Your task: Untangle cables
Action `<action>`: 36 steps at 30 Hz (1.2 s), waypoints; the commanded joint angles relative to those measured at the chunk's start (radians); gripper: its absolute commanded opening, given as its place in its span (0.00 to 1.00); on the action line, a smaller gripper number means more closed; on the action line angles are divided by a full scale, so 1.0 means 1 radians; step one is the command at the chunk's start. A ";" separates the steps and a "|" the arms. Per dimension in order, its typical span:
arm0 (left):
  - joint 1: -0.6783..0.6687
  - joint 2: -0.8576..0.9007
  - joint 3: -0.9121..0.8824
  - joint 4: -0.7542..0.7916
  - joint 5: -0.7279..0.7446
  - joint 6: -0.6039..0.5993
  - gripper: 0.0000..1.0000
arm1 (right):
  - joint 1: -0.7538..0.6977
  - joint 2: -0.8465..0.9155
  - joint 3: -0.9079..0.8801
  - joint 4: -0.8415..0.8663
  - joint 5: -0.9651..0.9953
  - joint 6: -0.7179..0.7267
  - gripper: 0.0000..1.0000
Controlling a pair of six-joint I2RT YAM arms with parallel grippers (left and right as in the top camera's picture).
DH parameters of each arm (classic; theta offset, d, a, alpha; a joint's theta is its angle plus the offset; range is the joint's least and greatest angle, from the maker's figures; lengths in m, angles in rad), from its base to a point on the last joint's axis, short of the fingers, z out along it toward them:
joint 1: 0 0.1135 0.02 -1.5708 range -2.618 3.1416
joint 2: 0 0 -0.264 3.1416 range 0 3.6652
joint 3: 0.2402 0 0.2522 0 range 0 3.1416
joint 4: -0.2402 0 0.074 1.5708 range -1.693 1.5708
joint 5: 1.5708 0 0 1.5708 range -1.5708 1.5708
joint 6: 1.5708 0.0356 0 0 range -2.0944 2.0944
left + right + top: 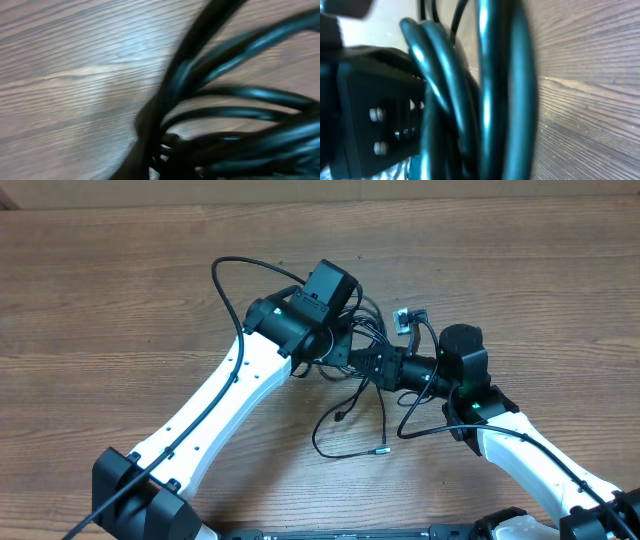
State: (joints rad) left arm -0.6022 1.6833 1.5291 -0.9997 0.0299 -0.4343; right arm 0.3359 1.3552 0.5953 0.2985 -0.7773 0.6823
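Over on the left, the left arm (215, 395) runs up across the tabletop (120, 270) and its left hand (338, 346) is buried in the cables (368, 328), which sit bunched in a knot about mid-table. Can't tell whether that hand is open or clamped. Its own camera is so close that all you get is blurry black strands fanning out from one crossing point, with no fingers showing.

Just below the knot, two loose tails trail toward the front edge, and the longer one ends in a small plug (383, 448). Those are the free ends, and that's what I'd work from.

Right of the knot, the right hand (372, 366) pokes in sideways, closed tight. Its camera shows several loops stacked right against the lens, so it looks like it's pinching into the bundle, but I can't confirm a strand is actually caught. Just above and to its right, its own wrist camera sits on its bracket.

How I'd play this step: one hand anchors, one hand pulls — both tugging at once just cinches the knot. Use the right hand as the anchor. Have the left take a single strand near the crossing, not a fistful, and draw it off to the upper left slowly, low over the wood. Watch the tails — if the plug starts dragging into the knot, stop and feed it through instead of hauling. The two hands look nearly touching, so pull them apart rather than across each other.
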 commanded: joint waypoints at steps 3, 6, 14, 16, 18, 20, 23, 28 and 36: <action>0.039 0.011 0.011 0.060 0.104 0.104 0.04 | -0.011 -0.014 0.006 -0.020 -0.009 -0.057 0.04; 0.039 0.011 0.011 0.069 0.155 0.143 0.04 | -0.011 -0.014 0.006 -0.025 -0.009 -0.063 0.04; 0.039 0.011 0.011 0.085 0.402 0.280 0.04 | -0.011 -0.014 0.006 -0.122 0.048 -0.173 0.04; 0.039 0.011 0.011 0.083 0.536 0.373 0.04 | -0.011 -0.014 0.006 -0.133 0.067 -0.190 0.04; 0.039 0.011 0.011 0.072 0.672 0.465 0.04 | -0.011 -0.014 0.006 -0.137 0.090 -0.190 0.04; 0.039 0.011 0.011 0.065 0.758 0.513 0.04 | -0.011 -0.014 0.006 -0.156 0.119 -0.190 0.04; 0.039 0.011 0.011 0.066 0.783 0.517 0.04 | -0.011 -0.014 0.006 -0.187 0.154 -0.190 0.04; 0.042 0.011 0.011 0.068 0.816 0.520 0.04 | -0.011 -0.014 0.006 -0.209 0.192 -0.195 0.04; 0.072 0.011 0.011 0.070 1.057 0.615 0.04 | -0.011 -0.014 0.006 -0.263 0.279 -0.194 0.32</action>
State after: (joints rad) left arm -0.5041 1.7226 1.5112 -0.9508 0.7410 0.1169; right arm 0.3092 1.3071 0.6079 0.0593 -0.5766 0.5152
